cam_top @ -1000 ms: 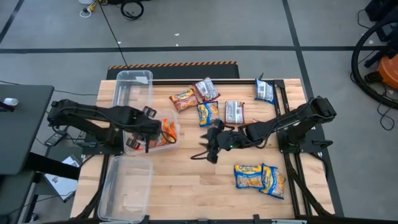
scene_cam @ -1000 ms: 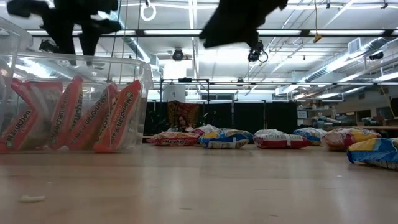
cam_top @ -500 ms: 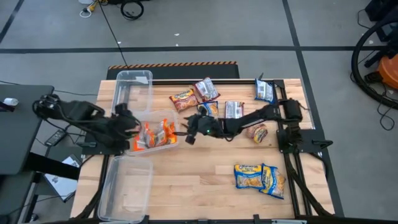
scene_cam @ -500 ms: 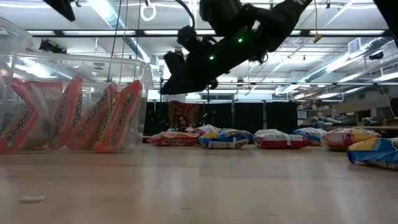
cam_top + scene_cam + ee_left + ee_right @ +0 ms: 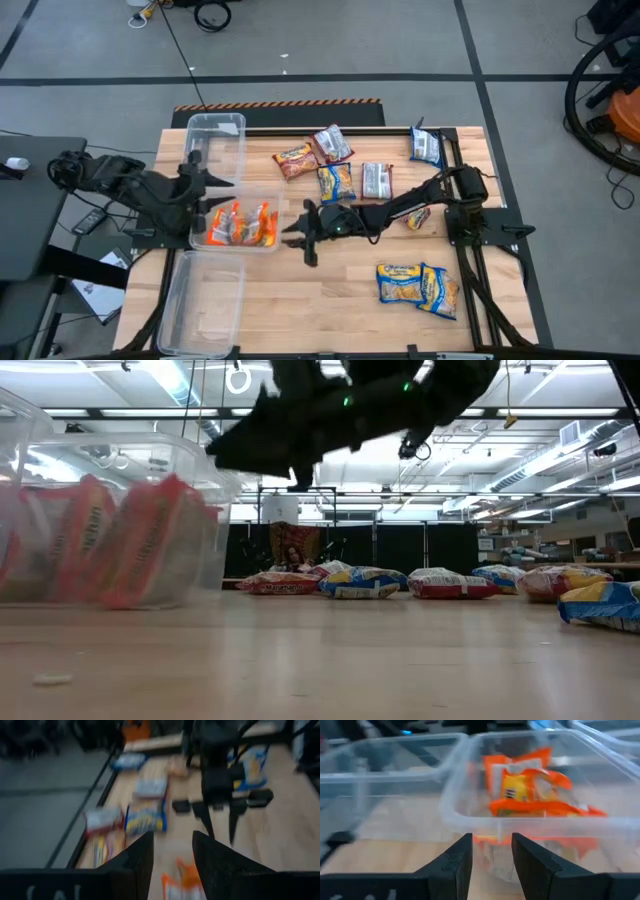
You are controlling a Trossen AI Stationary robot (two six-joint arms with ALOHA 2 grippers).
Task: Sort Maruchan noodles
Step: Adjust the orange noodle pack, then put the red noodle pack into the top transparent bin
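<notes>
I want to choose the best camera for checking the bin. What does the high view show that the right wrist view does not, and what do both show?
Only the high view shows the loose noodle packets on the table and the left end effector.

Only the right wrist view shows the print on the orange packets up close, with the right end effector open and empty before the bin wall.

Both show the clear bin holding orange packets.

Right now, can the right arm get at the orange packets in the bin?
Probably yes: the right tool hovers open just beside the bin, whose top is open above the orange packets; only the near wall stands between.
</notes>
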